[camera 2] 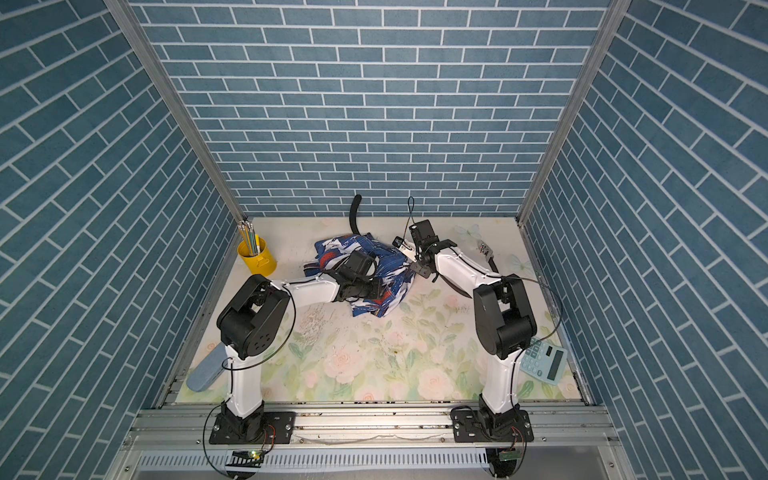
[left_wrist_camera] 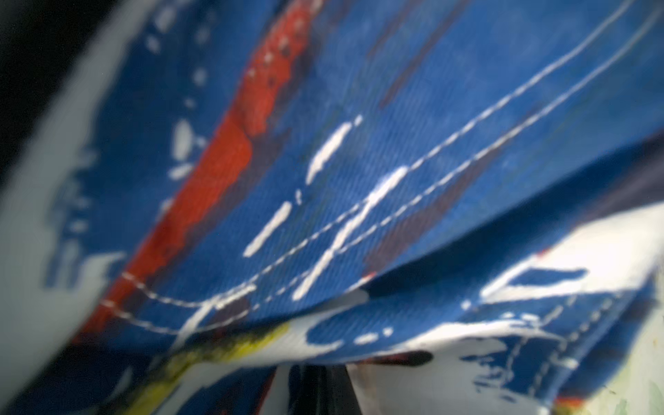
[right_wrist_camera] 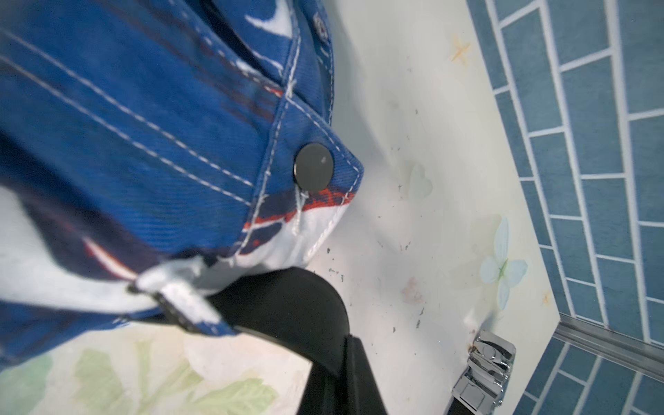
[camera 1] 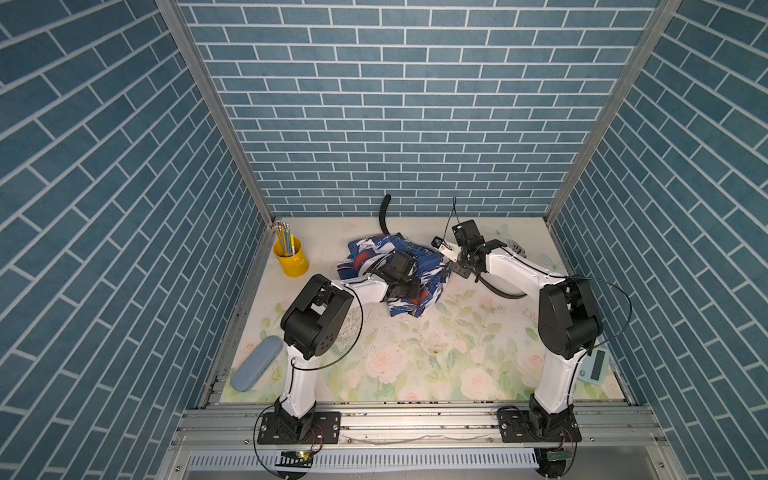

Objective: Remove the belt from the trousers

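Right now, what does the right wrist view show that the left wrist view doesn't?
Only right wrist: the belt curving out from the fabric, its silver buckle lying apart near the brick wall, and a black button. Only left wrist: a broad red streak and a yellow patch in the print, close and blurred. Both: the trousers, blue with white stitching, and a bit of the floral table.

Belt (camera 1: 382,216): mid-length hidden inside the trousers (camera 1: 432,266) and beneath the right arm (camera 1: 515,270). Left gripper (camera 1: 405,292): jaws not discernible against the fabric in both top views. Left wrist view: cloth edges blurred. Calculator (camera 1: 595,365): partly masked by the right arm in a top view.
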`<state>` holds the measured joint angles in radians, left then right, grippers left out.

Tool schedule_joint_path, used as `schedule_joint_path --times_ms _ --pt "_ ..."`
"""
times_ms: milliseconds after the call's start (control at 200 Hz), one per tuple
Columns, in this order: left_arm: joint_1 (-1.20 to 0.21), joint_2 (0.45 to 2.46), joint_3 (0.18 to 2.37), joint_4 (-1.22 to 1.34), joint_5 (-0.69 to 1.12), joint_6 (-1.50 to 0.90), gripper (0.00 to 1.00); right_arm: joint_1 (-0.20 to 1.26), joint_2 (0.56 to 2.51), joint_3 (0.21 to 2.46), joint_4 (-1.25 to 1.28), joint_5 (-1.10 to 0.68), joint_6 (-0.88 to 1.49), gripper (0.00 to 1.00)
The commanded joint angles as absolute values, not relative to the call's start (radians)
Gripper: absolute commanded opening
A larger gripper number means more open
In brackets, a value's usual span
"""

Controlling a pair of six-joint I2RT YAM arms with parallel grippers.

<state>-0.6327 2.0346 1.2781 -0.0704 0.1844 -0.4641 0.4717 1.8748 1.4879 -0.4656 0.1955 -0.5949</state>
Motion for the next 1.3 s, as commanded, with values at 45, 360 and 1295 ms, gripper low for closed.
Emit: schedule_joint_path --times_ms 45,360,1295 --pt "-0.635 2.132 1.274 -0.205 0.133 -0.49 0.0 0.344 1.677 1.602 -0.506 0.24 -0.324 0.0" --pt "-0.608 2.178 1.32 -0.302 -0.001 -0.573 0.0 -0.133 1.472 1.545 -0.485 0.067 0.252 0.0" --pt "-0.424 2.398 1.685 -1.07 -0.802 -1.293 0.0 -0.452 1.178 1.322 -0.214 0.036 0.552 0.0"
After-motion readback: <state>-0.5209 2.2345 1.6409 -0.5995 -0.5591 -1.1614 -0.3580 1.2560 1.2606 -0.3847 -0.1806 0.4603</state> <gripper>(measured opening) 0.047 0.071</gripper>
